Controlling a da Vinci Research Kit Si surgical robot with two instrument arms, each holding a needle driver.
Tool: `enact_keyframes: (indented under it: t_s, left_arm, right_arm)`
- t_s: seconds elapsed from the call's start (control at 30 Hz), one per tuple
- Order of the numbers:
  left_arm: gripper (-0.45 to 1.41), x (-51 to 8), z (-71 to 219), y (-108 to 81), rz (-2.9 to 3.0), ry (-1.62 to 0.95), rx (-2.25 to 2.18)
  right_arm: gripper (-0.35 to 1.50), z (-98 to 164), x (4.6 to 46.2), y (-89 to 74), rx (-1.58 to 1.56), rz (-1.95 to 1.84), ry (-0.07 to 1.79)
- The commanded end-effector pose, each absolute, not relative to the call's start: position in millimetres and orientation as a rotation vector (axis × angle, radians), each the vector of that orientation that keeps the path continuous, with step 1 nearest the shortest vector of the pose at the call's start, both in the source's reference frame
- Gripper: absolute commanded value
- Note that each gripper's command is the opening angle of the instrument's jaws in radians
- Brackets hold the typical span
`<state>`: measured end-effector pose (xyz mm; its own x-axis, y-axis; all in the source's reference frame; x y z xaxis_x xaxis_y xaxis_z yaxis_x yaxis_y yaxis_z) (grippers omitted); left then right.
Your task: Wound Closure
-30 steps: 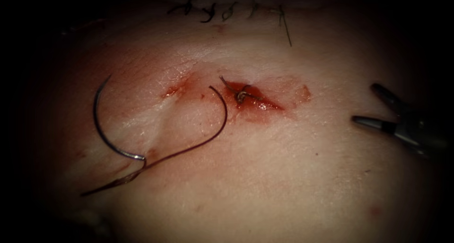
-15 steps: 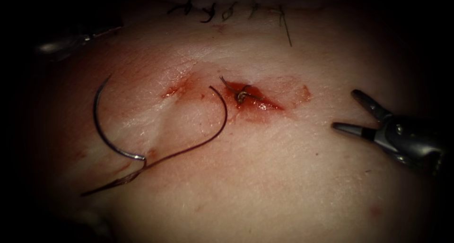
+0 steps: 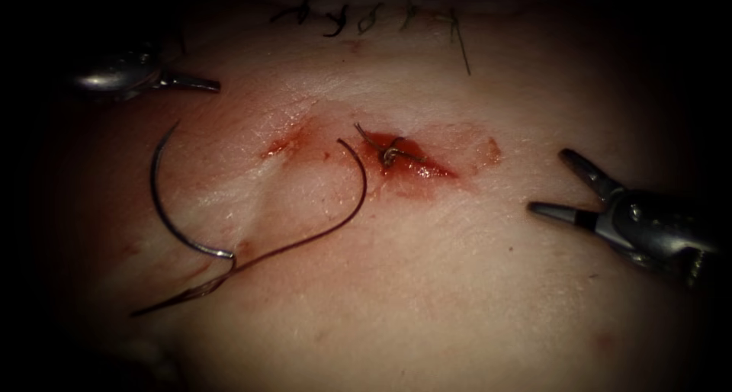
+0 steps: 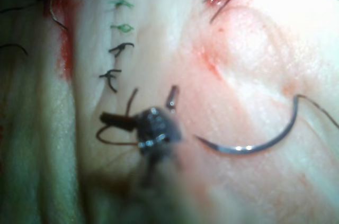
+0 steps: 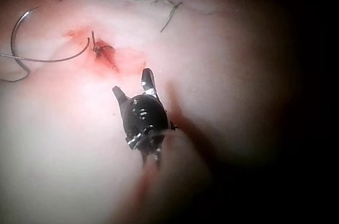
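Your right end effector (image 3: pixel 555 182) hovers spread and empty right of the red-stained cut (image 3: pixel 396 157) in the pale tissue (image 3: pixel 427 285). Your left end effector (image 3: pixel 200 83), at far left, is spread and empty. The dark curved steel needle (image 3: pixel 164 209) lies free left of the cut, trailing dark thread (image 3: pixel 335 216).

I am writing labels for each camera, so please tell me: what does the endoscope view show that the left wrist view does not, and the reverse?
Endoscope view: the right pincer, open and empty, to the right of the cut.
Left wrist view: the left pincer seen open, holding nothing, and green stitches.
Both: the needle lying free on the tissue left of the cut, its thread, and the knot in red fluid.
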<state>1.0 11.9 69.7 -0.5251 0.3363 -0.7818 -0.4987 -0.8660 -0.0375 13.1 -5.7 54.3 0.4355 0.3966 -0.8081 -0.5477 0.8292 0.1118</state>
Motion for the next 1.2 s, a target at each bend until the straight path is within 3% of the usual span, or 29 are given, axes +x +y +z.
enact_keyframes:
  t_s: [0.03, 0.27, 0.63, 0.73, 0.97, 1.2]
  left_arm:
    - [1.4, 0.2, 70, 10.7, 2.37, 0.237, -1.176]
    - [1.4, 1.0, 67, 7.9, 2.362, 0.183, -1.186]
    - [1.35, 10.5, 60, 3.4, 2.416, 0.105, -1.12]
    - [1.16, 10.5, 60, 1.9, 2.45, 0.066, -1.055]
    - [1.1, 7.7, 61, 0.4, 2.478, 0.072, -1.07]
    - [0.93, 5.3, 63, -3.4, 2.808, -0.098, -1.122]
  right_arm:
    - [1.48, 55, 13.9, -6.2, -0.174, 0.591, 0.957]
    - [1.48, 55, 14.0, -6.6, -0.174, 0.593, 0.959]
    - [1.48, 55, 14.1, -6.9, -0.171, 0.597, 0.961]
    - [1.48, 55, 14.3, -6.9, -0.166, 0.602, 0.963]
    - [1.48, 55, 14.3, -7.1, -0.159, 0.598, 0.958]
    - [1.48, 55, 14.0, -7.4, -0.156, 0.595, 0.961]
